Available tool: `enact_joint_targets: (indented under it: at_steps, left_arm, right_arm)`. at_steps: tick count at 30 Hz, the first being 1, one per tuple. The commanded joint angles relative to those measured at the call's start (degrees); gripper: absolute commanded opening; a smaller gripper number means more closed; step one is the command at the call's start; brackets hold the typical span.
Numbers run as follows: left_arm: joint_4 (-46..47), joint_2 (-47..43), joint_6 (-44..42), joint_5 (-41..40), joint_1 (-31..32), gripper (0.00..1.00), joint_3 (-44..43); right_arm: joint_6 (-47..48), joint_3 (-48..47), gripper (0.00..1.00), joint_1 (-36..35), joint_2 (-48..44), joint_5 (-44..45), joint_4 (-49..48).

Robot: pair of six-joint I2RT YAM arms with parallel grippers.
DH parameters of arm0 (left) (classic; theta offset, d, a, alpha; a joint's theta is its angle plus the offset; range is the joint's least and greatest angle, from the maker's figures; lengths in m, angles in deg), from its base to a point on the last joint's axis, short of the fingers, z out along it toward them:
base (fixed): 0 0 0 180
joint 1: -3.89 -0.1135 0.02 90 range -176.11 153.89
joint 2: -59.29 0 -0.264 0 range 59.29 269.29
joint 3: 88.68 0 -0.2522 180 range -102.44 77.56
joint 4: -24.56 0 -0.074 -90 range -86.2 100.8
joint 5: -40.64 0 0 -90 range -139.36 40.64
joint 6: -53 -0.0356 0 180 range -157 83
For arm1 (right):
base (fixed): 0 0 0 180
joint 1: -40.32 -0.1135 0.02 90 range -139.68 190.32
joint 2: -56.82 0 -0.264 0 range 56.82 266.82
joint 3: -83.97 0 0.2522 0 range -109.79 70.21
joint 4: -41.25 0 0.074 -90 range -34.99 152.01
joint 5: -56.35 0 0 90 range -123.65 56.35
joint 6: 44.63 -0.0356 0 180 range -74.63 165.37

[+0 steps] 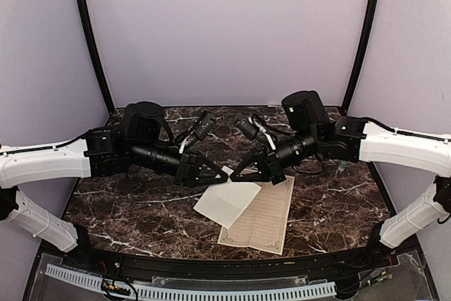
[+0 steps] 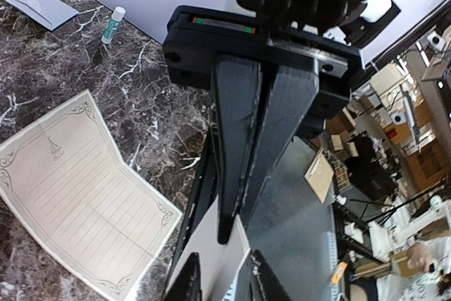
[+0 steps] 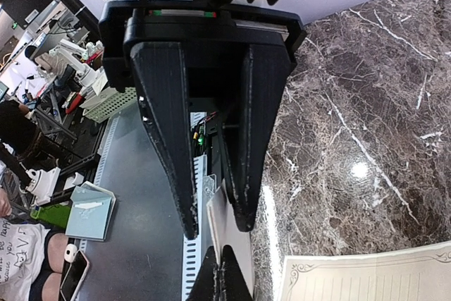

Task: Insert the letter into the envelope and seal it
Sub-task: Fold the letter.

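Note:
One sheet of the letter [image 1: 229, 204], folded and off-white, hangs tilted between both grippers with its lower edge above the table. My right gripper [image 1: 239, 172] [image 3: 220, 262] is shut on its raised corner [image 3: 237, 242]. My left gripper [image 1: 215, 173] [image 2: 223, 259] faces it tip to tip, fingers slightly apart around the same sheet [image 2: 214, 247], with a gap showing on one side. A second letter sheet [image 1: 262, 218] [image 2: 77, 188] lies flat, ruled side up with its ornate border. The grey-lavender envelope [image 2: 39, 1] lies flat at the far right of the table; the top view does not show it.
A small glue stick [image 2: 111, 24] with a green label lies near the envelope. The dark marble table [image 1: 127, 209] is walled by pale panels on three sides. A perforated white rail [image 1: 190, 290] runs along the near edge.

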Motion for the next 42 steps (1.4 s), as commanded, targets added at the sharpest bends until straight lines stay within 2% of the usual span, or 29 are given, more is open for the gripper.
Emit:
enact_joint_targets:
  at_steps: [1,4,5,9,10,11,13,14,15,17,25,28,33,37,42]
  left_arm:
    - [-1.7,-1.7,-0.4,-0.6,0.1,0.26,1.1]
    - [-1.7,-2.2,-0.2,-1.1,0.1,0.02,1.9]
    - [-1.6,-2.6,-0.2,-1.1,0.1,0.00,2.3]
    - [-1.3,-3.7,0.0,-1.3,0.1,0.01,3.1]
    - [-1.9,-3.8,0.0,-1.8,0.1,0.07,3.0]
    - [-2.2,-4.0,0.0,-2.2,0.2,0.16,3.0]
    - [-2.4,-4.4,0.0,-2.5,0.1,0.18,3.3]
    - [-2.4,-4.5,0.1,-2.6,0.1,0.14,3.4]
    - [-2.4,-4.7,0.1,-2.8,0.1,0.04,3.6]
    - [-2.3,-4.8,0.1,-2.7,0.1,0.00,3.8]
    - [-1.1,-5.4,-0.2,-2.0,0.1,0.00,4.7]
    - [-0.1,-5.2,-0.1,-0.9,0.1,0.00,4.9]
    - [2.0,-4.4,-0.2,1.1,0.1,0.00,4.5]
    - [2.6,-3.6,-0.3,2.4,0.1,0.00,4.2]
    - [3.0,-3.3,-0.2,3.5,0.1,0.00,4.1]
  right_arm:
    - [-0.2,0.2,0.00,0.0,-2.0,0.9,-1.6]
    - [-0.2,0.4,0.00,0.3,-2.3,1.1,-1.5]
    - [-0.2,0.5,0.00,0.3,-2.4,1.2,-1.5]
    - [-0.5,1.0,0.00,0.7,-3.0,2.0,-1.5]
    - [-0.5,1.1,0.00,0.8,-3.2,2.1,-1.5]
    - [-0.6,1.2,0.00,0.9,-3.5,2.2,-1.5]
    - [-0.7,1.5,0.00,1.0,-3.8,2.5,-1.6]
    - [-0.8,1.7,0.00,1.1,-4.0,2.6,-1.7]
    - [-0.9,1.7,0.00,1.2,-4.2,2.8,-1.7]
    - [-1.2,2.0,0.00,1.3,-4.5,3.1,-1.9]
    - [-2.9,3.1,0.00,1.7,-5.0,2.4,-4.5]
    - [-6.0,4.0,0.31,1.6,-4.4,-0.6,-8.8]
    - [-8.7,4.6,0.57,0.7,-3.7,-1.6,-14.8]
    - [-8.7,4.1,0.67,0.4,-2.0,-1.0,-15.0]
    - [-8.5,3.3,0.68,0.2,-0.1,-1.7,-17.1]
